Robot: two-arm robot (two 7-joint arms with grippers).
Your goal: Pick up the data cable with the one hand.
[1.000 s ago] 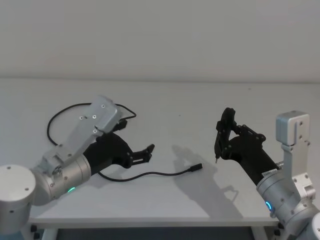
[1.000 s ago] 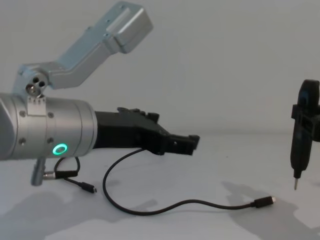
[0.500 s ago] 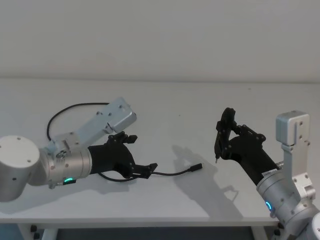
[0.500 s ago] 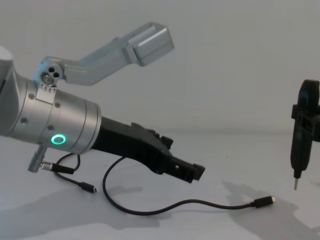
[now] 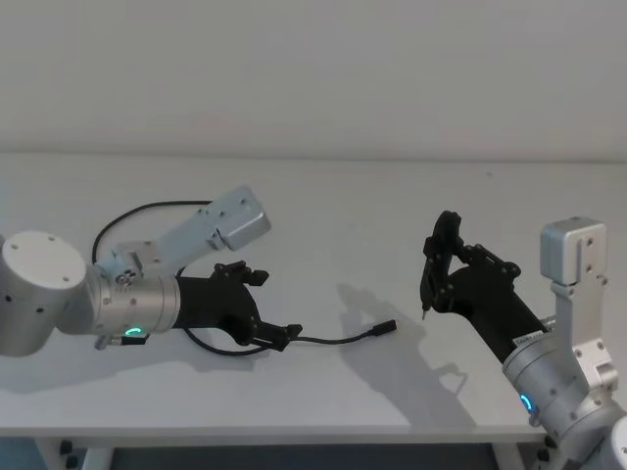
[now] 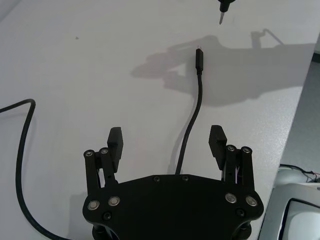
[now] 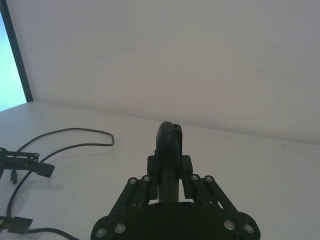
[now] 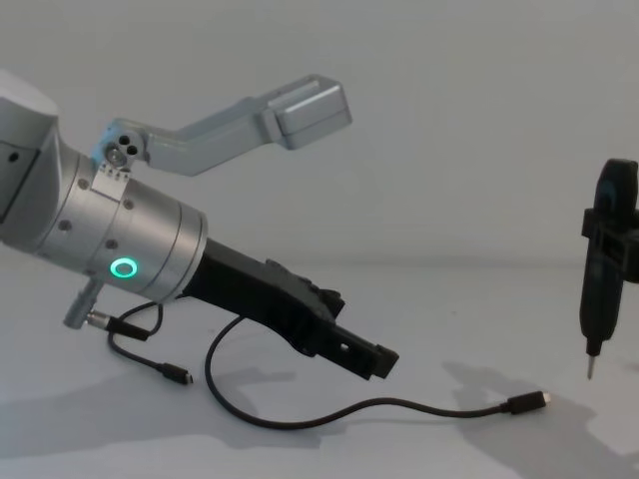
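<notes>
Dropping and tilting down over the last second, the left gripper (image 8: 371,359) has gone from hovering level above the white table (image 5: 323,196) to pointing nose-down just over it. Fingers are still spread wide. In the left wrist view the data cable (image 6: 199,95) runs up the gap between them, nearer one finger than the other, touching neither. The cable has not shifted: it lies flat, looping under and behind the left arm, its free plug (image 8: 527,402) out toward the right side near the shadow. The right gripper (image 7: 169,167) has not moved, parked raised at the right and pinching a slim dark pointed tool (image 5: 431,274) upright, tip clear of the table.

Judgement: the approach is nearly done and the cable is lined up but not yet grasped. What remains is a bit more descent, then closing and lifting. A thin cord off-centre in the gap could slip the pads.
</notes>
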